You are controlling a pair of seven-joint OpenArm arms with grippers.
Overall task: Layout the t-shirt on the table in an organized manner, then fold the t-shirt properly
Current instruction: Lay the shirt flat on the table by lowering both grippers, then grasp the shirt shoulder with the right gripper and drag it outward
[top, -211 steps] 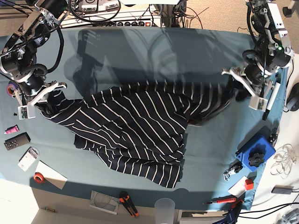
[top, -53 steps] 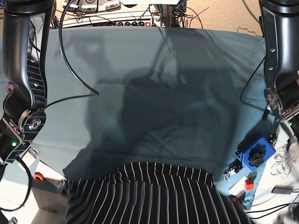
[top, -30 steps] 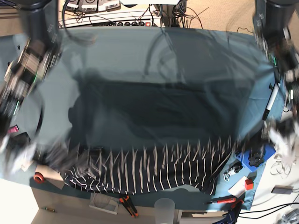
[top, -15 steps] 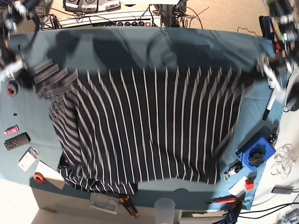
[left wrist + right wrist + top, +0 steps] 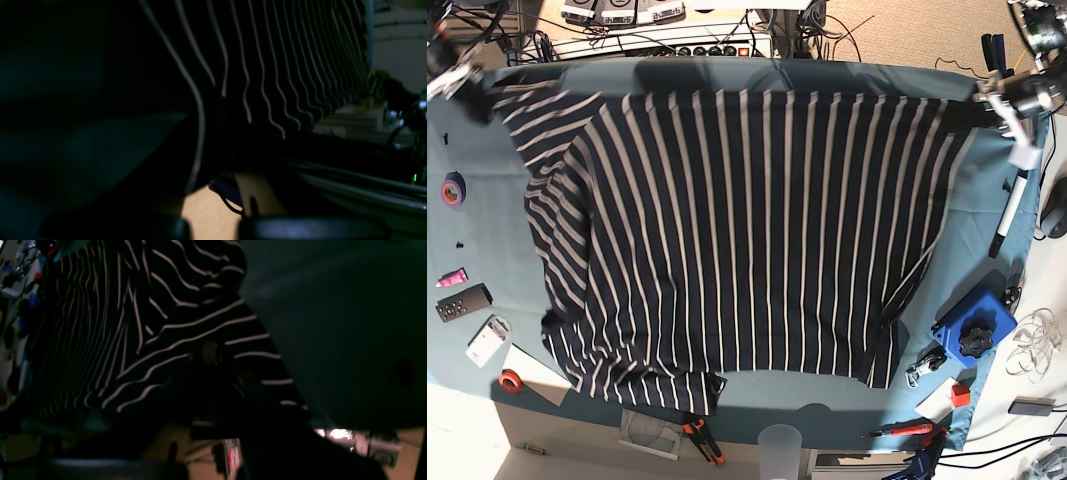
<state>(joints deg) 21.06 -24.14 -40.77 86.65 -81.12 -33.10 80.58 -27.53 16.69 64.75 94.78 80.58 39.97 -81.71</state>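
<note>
The t-shirt (image 5: 747, 230) lies spread across the table (image 5: 987, 200), its white stripes running front to back. Its far edge is pulled taut along the table's back edge. My left gripper (image 5: 999, 100) is shut on the shirt's far right corner. My right gripper (image 5: 463, 78) is shut on the far left corner, where a sleeve bunches. The near left hem is wrinkled and slightly folded. The left wrist view shows striped cloth (image 5: 267, 66) hanging over teal table cloth (image 5: 100, 143). The right wrist view shows the shirt (image 5: 150, 323) beside the table (image 5: 333, 323); the fingers are lost in shadow.
A purple tape roll (image 5: 452, 188), a remote (image 5: 463, 302) and red tape (image 5: 511, 380) sit along the left edge. A marker (image 5: 1005, 222) and a blue box (image 5: 975, 325) lie at the right. Cutters (image 5: 699, 435) and a clear cup (image 5: 779, 440) stand at the front.
Both grippers have carried the shirt's top edge farther back and outward. The shirt has gone from blurred and loose to stretched flat, reaching the table's back edge.
</note>
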